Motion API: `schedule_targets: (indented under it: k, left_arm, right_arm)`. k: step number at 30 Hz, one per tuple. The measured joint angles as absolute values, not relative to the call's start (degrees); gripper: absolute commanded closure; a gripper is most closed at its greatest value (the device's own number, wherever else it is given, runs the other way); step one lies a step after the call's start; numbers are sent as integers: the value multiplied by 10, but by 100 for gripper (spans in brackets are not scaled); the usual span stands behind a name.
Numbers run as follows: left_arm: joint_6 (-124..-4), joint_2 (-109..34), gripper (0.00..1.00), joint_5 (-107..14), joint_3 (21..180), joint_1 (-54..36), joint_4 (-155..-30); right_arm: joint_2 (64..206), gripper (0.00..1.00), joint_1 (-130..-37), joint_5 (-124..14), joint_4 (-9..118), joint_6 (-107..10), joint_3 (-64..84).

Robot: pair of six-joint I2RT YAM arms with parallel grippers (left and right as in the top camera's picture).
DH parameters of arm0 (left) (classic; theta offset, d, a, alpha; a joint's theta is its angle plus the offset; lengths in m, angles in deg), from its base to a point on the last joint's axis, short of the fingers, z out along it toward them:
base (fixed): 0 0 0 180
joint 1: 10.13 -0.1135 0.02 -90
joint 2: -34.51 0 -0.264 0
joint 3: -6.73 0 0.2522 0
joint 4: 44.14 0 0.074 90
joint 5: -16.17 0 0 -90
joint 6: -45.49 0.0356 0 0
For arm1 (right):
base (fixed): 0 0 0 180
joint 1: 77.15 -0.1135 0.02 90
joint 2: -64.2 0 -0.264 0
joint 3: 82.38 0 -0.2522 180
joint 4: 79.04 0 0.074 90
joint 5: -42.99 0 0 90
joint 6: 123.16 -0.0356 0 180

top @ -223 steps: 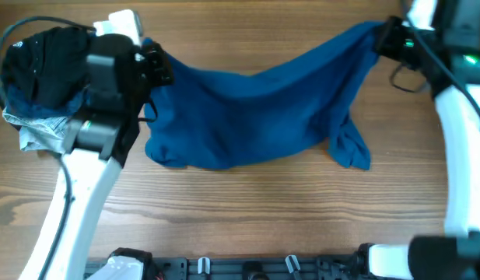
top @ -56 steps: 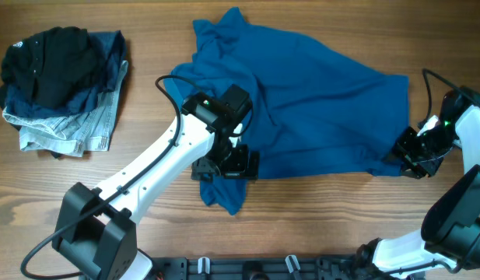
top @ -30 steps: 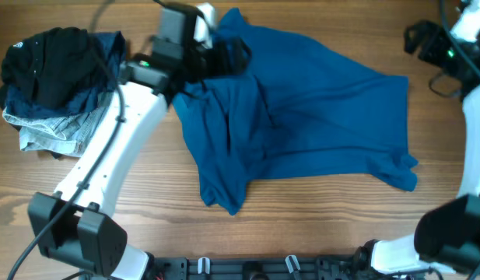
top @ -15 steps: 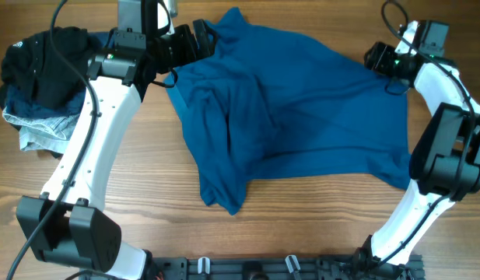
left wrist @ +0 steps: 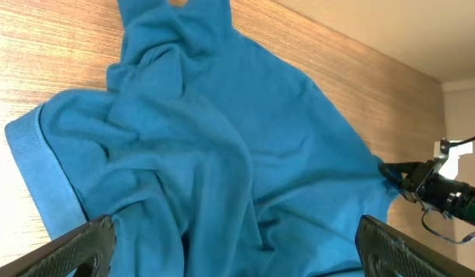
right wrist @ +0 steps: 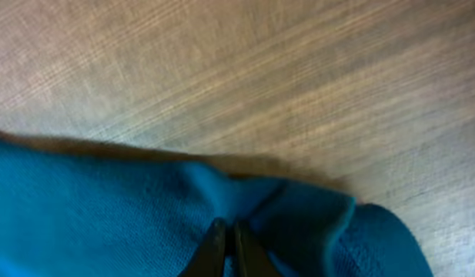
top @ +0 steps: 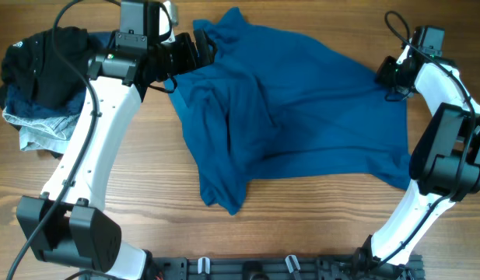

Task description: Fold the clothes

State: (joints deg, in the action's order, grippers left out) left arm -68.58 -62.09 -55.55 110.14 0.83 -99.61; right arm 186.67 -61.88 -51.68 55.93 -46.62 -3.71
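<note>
The clothes [top: 302,117], one large royal-blue garment, lie spread and wrinkled across the table's middle, with a folded-over ridge on the left side [left wrist: 222,154]. My left gripper [top: 199,48] hovers over the garment's top left part, open wide, with its two fingers [left wrist: 87,245] far apart above the cloth and nothing between them. My right gripper [top: 383,73] is at the garment's top right corner. In the right wrist view it [right wrist: 228,245] is shut, pinching a fold of the blue cloth [right wrist: 106,208] right at its edge by the bare wood.
At the far left lies a heap of other clothing: a black garment [top: 45,58] on top of pale jeans [top: 64,128]. The blue garment's lower left end [top: 224,194] reaches toward the front. A black rail [top: 255,268] runs along the front edge.
My right gripper came down from the back right to the garment's top right corner and shut on the cloth. My left gripper shifted slightly right and opened.
</note>
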Motion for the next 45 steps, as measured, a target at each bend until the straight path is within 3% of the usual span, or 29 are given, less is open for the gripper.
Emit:
schedule_targets:
  k: [15,17,19,20,24,32,45]
  left_arm:
    - [-686,-621,1,-556,1101,8,-1003]
    - [-686,-621,1,-556,1101,8,-1004]
    - [-686,-621,1,-557,1101,9,-1004]
    - [-686,-621,1,-559,1101,8,-1003]
    - [-686,-621,1,-561,1101,8,-1005]
    - [-686,-621,1,-564,1101,8,-1015]
    - [-686,-621,2,-564,1101,8,-1023]
  right_arm:
    - [1862,94,-637,-571,391,-479,-37]
    - [1861,82,-640,-573,402,-477,-37]
    - [1853,50,-641,-575,429,-465,-37]
    - [1846,40,-641,-575,443,-465,-36]
    - [1808,30,-641,-574,490,-457,-36]
    - [1787,30,-639,-574,556,-457,-36]
    - [1862,30,-639,-575,506,-457,-36]
